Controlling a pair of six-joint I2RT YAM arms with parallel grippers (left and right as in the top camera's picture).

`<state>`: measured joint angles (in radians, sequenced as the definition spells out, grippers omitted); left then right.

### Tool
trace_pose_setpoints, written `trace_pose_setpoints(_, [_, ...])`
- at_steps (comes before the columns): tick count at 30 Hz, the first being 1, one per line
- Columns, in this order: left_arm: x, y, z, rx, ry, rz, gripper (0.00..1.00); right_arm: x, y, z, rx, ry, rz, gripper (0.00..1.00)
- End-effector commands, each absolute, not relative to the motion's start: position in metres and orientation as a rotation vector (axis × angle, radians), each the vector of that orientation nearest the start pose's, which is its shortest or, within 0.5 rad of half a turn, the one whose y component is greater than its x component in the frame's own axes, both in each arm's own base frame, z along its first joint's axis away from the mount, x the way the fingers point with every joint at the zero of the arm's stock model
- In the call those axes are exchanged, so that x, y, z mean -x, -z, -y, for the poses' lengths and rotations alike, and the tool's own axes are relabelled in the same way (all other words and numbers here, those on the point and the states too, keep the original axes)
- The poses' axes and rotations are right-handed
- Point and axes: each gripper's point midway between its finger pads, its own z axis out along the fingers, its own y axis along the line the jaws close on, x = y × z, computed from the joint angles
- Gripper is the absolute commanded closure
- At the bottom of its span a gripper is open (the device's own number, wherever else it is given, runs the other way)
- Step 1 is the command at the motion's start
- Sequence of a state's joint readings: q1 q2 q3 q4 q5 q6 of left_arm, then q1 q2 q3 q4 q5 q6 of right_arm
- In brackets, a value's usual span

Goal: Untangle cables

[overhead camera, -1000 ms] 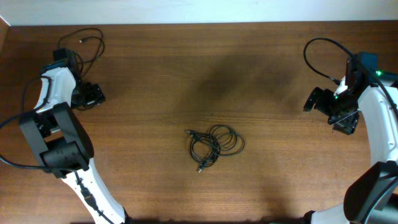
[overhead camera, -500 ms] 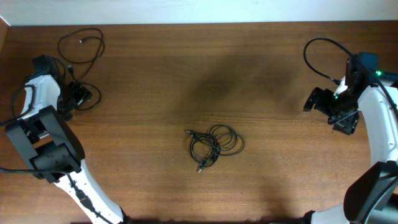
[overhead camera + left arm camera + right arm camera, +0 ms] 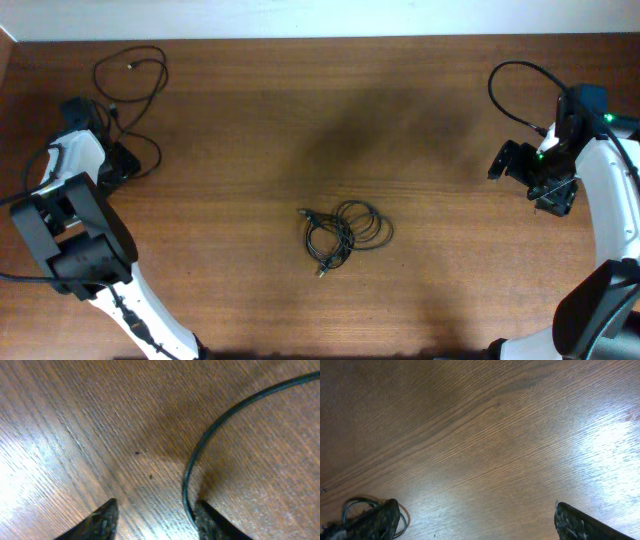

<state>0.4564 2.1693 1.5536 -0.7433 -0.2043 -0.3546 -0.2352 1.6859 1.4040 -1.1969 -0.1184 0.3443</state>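
Observation:
A tangle of thin black cables [image 3: 345, 233] lies in the middle of the wooden table. One separate loose cable [image 3: 130, 85] sprawls at the far left, and a loop of it runs down to my left gripper [image 3: 116, 163]. In the left wrist view that cable [image 3: 192, 467] curves in from the upper right and ends against the inner side of the right fingertip [image 3: 212, 522]. My left gripper [image 3: 157, 521] stands partly narrowed and open, with bare wood in the gap. My right gripper [image 3: 477, 522] is wide open over bare table at the right [image 3: 510, 162]. The tangle [image 3: 352, 507] peeks out behind its left finger.
The table's back edge meets a white wall [image 3: 320, 18]. A thick black arm cable [image 3: 510, 90] arcs above the right arm. The left arm's black base [image 3: 240, 357] sits at the front left.
My left gripper has slid left and slightly toward the front, down onto the loose cable's loop, and its jaws have narrowed. The right arm and the tangle have not moved.

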Motion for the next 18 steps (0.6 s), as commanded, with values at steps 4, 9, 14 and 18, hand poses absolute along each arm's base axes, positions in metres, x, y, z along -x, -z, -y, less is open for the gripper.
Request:
trace_pose_setpoints(4, [-0.368, 0.028, -0.227, 1.136, -0.359, -2.804, 0.65, -0.32, -0.123, 0.056, -0.869, -0.191, -2.921, 0.02])
trace_pose_setpoints(9, [-0.383, 0.028, -0.228, 1.121, -0.305, -2.751, 1.0, -0.319, -0.123, 0.056, -0.87, -0.191, -2.921, 0.01])
trace_pose_setpoints(14, [-0.455, -0.029, -0.234, 0.812, -0.139, -2.642, 1.0, -0.319, -0.123, 0.056, -0.87, -0.191, -2.921, 0.02])
trace_pose_setpoints(18, [-0.525, -0.169, -0.243, 0.678, -0.02, -2.366, 1.0, -0.319, -0.123, 0.056, -0.87, -0.191, -2.921, 0.02])
